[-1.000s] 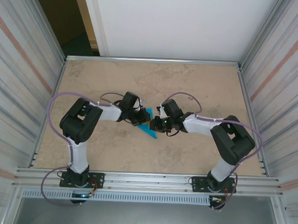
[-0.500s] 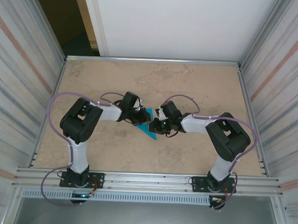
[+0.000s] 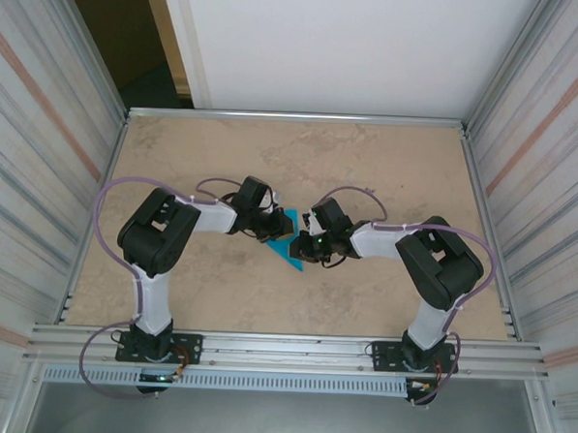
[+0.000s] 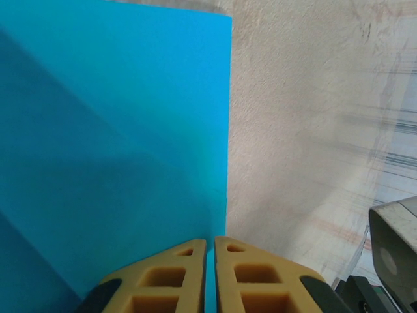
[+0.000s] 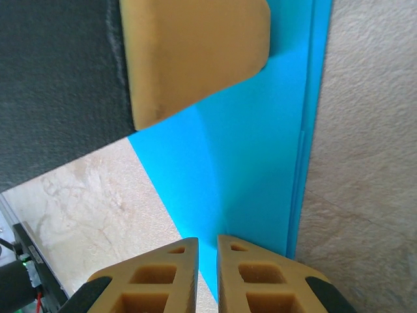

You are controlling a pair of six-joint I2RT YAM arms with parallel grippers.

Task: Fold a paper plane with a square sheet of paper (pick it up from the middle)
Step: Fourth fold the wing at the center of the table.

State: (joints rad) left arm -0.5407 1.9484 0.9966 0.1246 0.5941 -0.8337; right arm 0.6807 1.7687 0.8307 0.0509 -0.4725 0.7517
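Right arm (image 3: 432, 268) almost still; my right hand (image 5: 207, 244) at blue paper (image 5: 254, 150) edge, left hand (image 4: 210, 244) clamping it.

I see plain turquoise-blue paper (image 4: 117, 130) on my mottled beige table (image 4: 313, 130). My left fingertips (image 4: 176, 280) are mustard-yellow, the cables (image 3: 98, 206) purple.

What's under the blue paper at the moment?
Beige tabletop shows along the edges of the folded blue paper; the patch directly beneath is covered. The left gripper pinches the sheet, and the right gripper is at its edge.
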